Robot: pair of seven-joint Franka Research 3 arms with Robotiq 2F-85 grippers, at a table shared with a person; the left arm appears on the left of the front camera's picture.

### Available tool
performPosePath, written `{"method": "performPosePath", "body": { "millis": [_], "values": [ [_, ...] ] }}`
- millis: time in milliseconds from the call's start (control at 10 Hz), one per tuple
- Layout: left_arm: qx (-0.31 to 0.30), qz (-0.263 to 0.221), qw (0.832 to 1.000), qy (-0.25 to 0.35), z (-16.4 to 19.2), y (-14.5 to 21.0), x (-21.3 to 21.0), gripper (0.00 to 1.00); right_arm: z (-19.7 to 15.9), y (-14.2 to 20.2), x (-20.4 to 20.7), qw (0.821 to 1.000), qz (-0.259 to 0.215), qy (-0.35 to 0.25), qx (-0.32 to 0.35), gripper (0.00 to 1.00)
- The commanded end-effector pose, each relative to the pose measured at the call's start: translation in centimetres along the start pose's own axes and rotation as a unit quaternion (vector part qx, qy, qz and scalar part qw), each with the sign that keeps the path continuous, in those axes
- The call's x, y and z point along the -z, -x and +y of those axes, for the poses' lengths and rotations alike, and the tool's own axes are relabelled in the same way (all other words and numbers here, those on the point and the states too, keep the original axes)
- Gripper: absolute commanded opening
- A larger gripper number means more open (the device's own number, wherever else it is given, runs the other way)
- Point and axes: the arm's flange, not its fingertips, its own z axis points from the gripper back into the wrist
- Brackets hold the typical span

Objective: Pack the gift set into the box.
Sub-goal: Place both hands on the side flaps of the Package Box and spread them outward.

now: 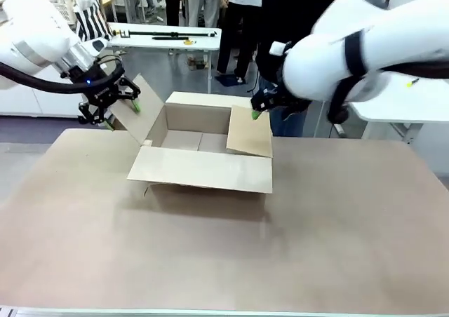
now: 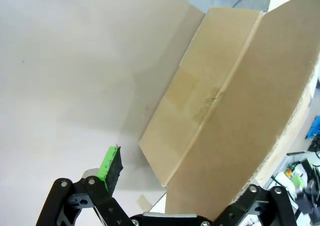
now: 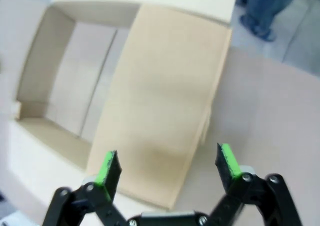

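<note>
The brown corrugated cardboard box (image 1: pixel 200 168) is being flanked by the left pincer (image 1: pixel 121 113) and right pincer (image 3: pixel 167 163), both spread apart.

All views share the box (image 1: pixel 197 118), wrists apparently nearest.

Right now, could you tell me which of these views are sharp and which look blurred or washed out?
Front view: evenly lit, the box sharp with a soft shadow on the table before it, the right arm blurred up close. Left wrist view: the table washed out pale, the box's flap crisp. Right wrist view: the box soft, the right gripper sharper.
</note>
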Motion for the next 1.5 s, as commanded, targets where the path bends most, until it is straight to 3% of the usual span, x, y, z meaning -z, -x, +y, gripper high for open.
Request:
{"method": "performPosePath", "body": {
  "millis": [0, 100, 200, 300, 400, 500, 700, 1000, 1200, 1400],
  "values": [
    [0.009, 0.002, 1.0, -0.009, -0.5, 0.3, 0.4, 1.0, 5.6, -6.2, 3.0, 0.997, 0.02, 0.072, -0.025, 1.0],
    [0.009, 0.002, 1.0, -0.009, -0.5, 0.3, 0.4, 1.0, 0.0, 0.0, 0.0, 1.0, 0.0, 0.0, 0.0, 1.0],
    [0.009, 0.002, 1.0, -0.009, -0.5, 0.3, 0.4, 1.0, 0.0, 0.0, 0.0, 1.0, 0.0, 0.0, 0.0, 1.0],
    [0.009, 0.002, 1.0, -0.009, -0.5, 0.3, 0.4, 1.0, 1.6, -3.0, 3.0, 0.999, 0.009, 0.032, -0.01, 1.0],
    [0.009, 0.002, 1.0, -0.009, -0.5, 0.3, 0.4, 1.0, 0.4, -3.3, 2.8, 0.998, 0.008, 0.016, 0.06, 1.0],
    [0.009, 0.002, 1.0, -0.009, -0.5, 0.3, 0.4, 1.0, 1.8, -6.0, 4.7, 0.999, 0.035, -0.001, 0.028, 1.0],
    [0.009, 0.002, 1.0, -0.009, -0.5, 0.3, 0.4, 1.0, 4.9, -9.6, 6.4, 0.995, 0.067, 0.064, 0.045, 1.0],
    [0.009, 0.002, 1.0, -0.009, -0.5, 0.3, 0.4, 1.0, 9.0, -10.3, 10.6, 0.973, 0.137, 0.179, 0.041, 1.0],
    [0.009, 0.002, 1.0, -0.009, -0.5, 0.3, 0.4, 1.0, 11.1, -10.5, 12.4, 0.962, 0.157, 0.223, 0.0, 1.0],
    [0.009, 0.002, 1.0, -0.009, -0.5, 0.3, 0.4, 1.0, 11.2, -10.5, 13.3, 0.946, 0.163, 0.281, 0.0, 1.0]
  ]
}}
